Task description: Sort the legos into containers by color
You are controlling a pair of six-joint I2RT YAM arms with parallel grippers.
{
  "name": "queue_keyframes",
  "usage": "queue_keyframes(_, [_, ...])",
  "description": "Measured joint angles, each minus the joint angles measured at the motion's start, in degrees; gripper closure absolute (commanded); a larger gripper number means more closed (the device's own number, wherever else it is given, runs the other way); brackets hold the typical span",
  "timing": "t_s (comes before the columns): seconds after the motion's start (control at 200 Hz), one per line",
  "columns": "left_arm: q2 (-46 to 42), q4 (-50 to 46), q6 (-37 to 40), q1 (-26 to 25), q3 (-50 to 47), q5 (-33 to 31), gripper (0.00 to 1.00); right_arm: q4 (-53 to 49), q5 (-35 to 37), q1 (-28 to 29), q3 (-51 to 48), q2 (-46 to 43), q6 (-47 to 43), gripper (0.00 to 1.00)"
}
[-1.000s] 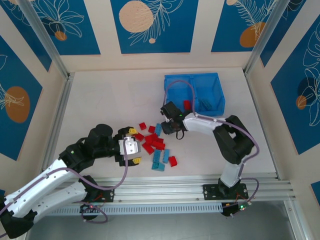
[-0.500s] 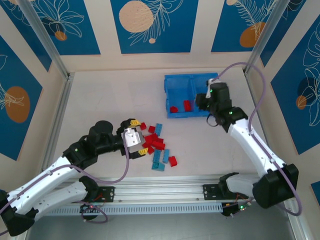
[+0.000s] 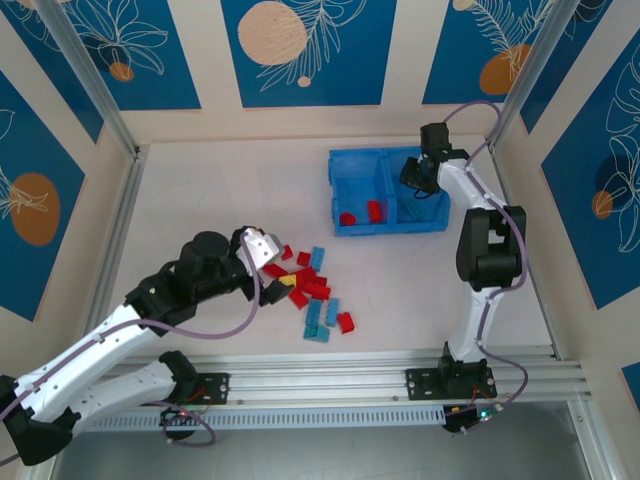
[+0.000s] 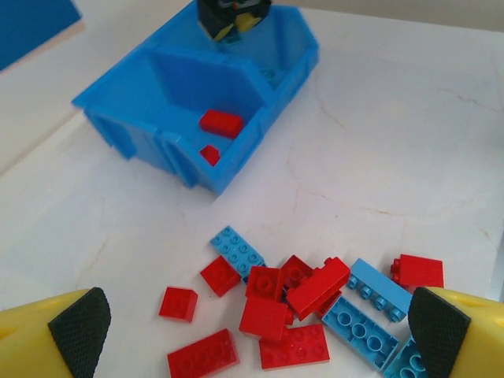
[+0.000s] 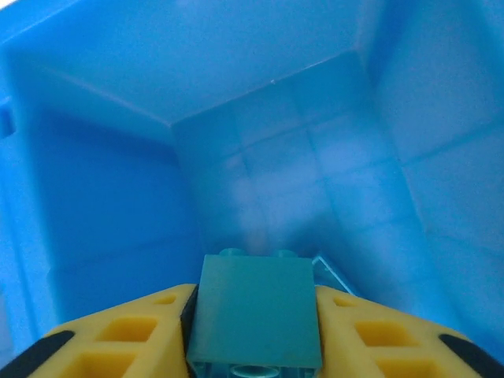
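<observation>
Red and light blue legos (image 3: 312,290) lie in a loose pile on the table, close up in the left wrist view (image 4: 307,299). My left gripper (image 3: 270,258) hovers open over the pile's left side, pads wide apart (image 4: 258,331). The blue bin (image 3: 345,160) stands at the back right; its left compartment holds two red legos (image 3: 362,213) (image 4: 220,122), its right one some blue legos (image 3: 415,208). My right gripper (image 3: 418,172) (image 5: 256,339) hangs over the right compartment, shut on a light blue lego (image 5: 256,311).
The bin's translucent walls (image 5: 236,94) surround the right gripper closely. A metal rail (image 3: 380,370) runs along the table's near edge, and slanted frame posts (image 3: 520,80) stand at the back corners. Bare tabletop (image 3: 220,190) lies left of the bin.
My right arm has swung from the pile up to the bin's right compartment, carrying the light blue lego. My left gripper has shifted slightly towards the back, still open.
</observation>
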Motion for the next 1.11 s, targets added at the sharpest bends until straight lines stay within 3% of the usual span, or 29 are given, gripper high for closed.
queue_keyframes(0.14, [5.1, -3.1, -9.8, 0.0, 3.2, -5.7, 0.00, -2.8, -0.6, 0.0, 2.6, 1.0, 1.2, 0.44])
queue_keyframes(0.3, [10.9, -5.4, -17.8, 0.0, 5.2, -9.8, 0.00, -4.1, -1.9, 0.0, 1.5, -3.6, 1.3, 0.44])
queue_keyframes(0.44, [15.0, -5.9, -25.8, 0.0, 5.9, -13.2, 0.02, -4.0, -6.9, 0.3, -5.7, -16.7, 1.6, 0.43])
queue_keyframes(0.59, [19.7, -6.2, -37.7, 1.0, 5.9, -15.8, 0.05, -4.7, -14.1, 3.8, -16.1, -36.4, 2.7, 0.33])
queue_keyframes(0.795, [29.6, -7.5, -50.9, 5.7, 7.8, -14.3, 0.08, -11.3, -20.7, 10.9, -26.0, -53.9, 4.8, 0.26])
queue_keyframes(0.95, [39.1, -7.4, -54.8, 10.3, 11.5, -10.8, 0.15, -17.1, -21.0, 12.3, -28.8, -56.4, 6.6, 0.25])
queue_keyframes(1.105, [48.1, -7.0, -56.3, 12.7, 16.8, -8.7, 0.29, -20.0, -20.8, 12.8, -29.1, -57.0, 7.8, 0.25])
